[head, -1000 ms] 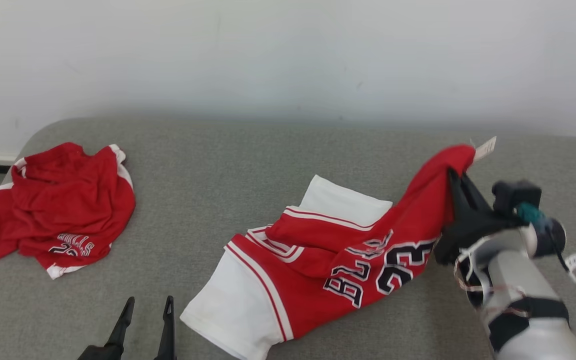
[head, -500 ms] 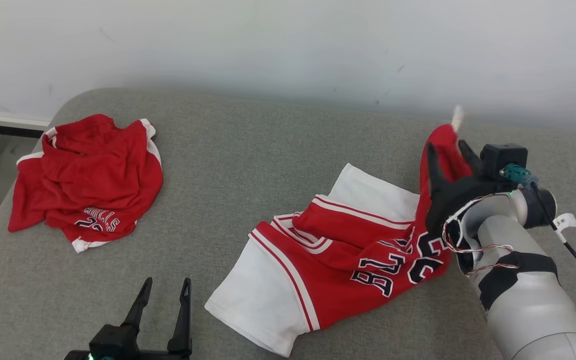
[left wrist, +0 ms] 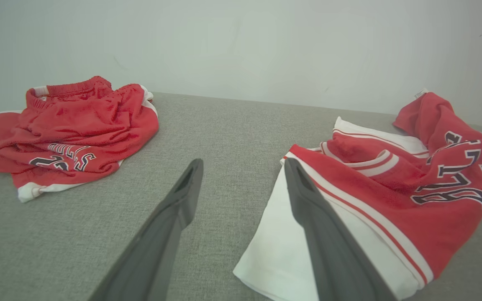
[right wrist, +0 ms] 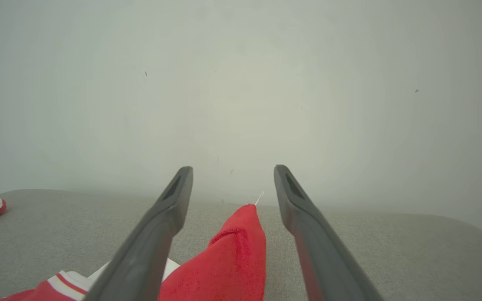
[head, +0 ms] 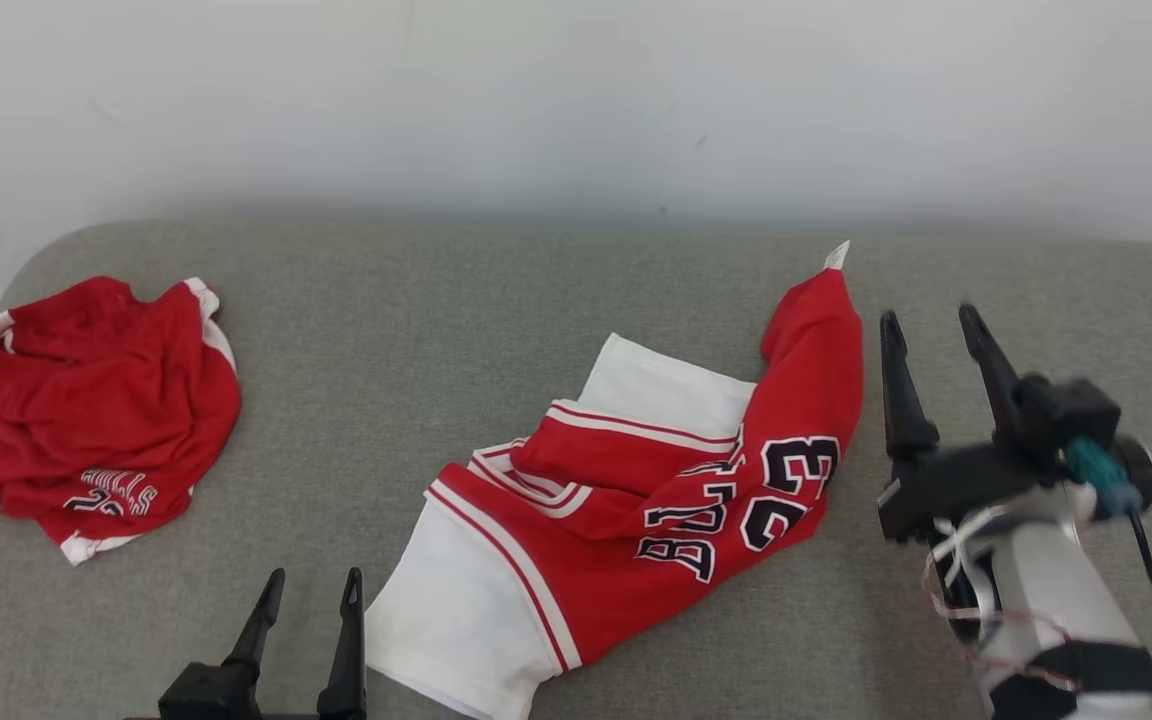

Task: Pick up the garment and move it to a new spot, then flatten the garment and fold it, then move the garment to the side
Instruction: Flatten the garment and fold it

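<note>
The garment [head: 636, 500], a red and white jersey with black lettering, lies crumpled on the middle of the grey cushion [head: 496, 300]. One red corner with a white tag points toward the wall. My right gripper [head: 926, 318] hovers open just right of that corner, holding nothing. In the right wrist view the red corner [right wrist: 232, 259] lies below and between my spread fingers [right wrist: 165, 217]. My left gripper [head: 315, 577] is open at the lower left, beside the garment's white edge [left wrist: 283, 251], with the right finger [left wrist: 320, 234] over that edge in the left wrist view.
A second red jersey [head: 86, 410] lies bunched at the cushion's far left [left wrist: 69, 129]. A pale wall [head: 576, 100] rises right behind the cushion. Bare grey fabric runs between the two jerseys and to the right of my right arm.
My right gripper has opened and let go of the garment's red corner, which dropped onto the cushion. The gripper now stands to its right. The head camera also shifted.
</note>
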{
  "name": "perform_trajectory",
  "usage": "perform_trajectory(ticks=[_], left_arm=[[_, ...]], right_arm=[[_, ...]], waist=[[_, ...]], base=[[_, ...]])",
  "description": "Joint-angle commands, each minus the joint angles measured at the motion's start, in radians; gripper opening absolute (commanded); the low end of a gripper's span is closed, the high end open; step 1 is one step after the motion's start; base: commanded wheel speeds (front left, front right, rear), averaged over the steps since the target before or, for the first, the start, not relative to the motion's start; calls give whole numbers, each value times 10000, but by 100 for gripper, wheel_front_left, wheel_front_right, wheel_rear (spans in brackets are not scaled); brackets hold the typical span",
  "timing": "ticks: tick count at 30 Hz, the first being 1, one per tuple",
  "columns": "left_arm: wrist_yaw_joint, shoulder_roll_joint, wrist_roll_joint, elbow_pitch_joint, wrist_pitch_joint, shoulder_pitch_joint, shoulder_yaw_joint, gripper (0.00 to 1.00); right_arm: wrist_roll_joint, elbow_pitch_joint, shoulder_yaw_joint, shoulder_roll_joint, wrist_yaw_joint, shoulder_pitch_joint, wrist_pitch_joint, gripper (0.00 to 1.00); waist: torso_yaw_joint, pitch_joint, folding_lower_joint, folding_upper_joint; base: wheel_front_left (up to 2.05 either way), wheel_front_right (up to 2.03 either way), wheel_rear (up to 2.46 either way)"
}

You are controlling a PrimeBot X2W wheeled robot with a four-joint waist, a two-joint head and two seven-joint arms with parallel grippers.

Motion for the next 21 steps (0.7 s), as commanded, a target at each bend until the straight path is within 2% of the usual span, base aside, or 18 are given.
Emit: perform_trajectory(ticks=[1,6,12,21], left_arm=[[1,-8,5,-39,-24,132,34,100],[1,-13,40,-81,-24,312,106,100],[1,53,-22,-9,-24,468,122,100],[2,283,-203,1073,-24,-17,-144,100]], right_arm=[[50,-524,-22,-34,36,699,-9,100],[43,-2261,-464,228,36,2941,-10,100],[406,-3750,-245,526,36,4746,-10,100],[962,-3556,639,562,36,5292,-11,100]], waist=[[-286,-178,-1,-1],[-458,-387,-1,-1],[-678,-358,-1,-1],[-1224,-157,-1,-1]], base=[[0,0,0],[0,0,0],[0,0,0],[0,0,0]])
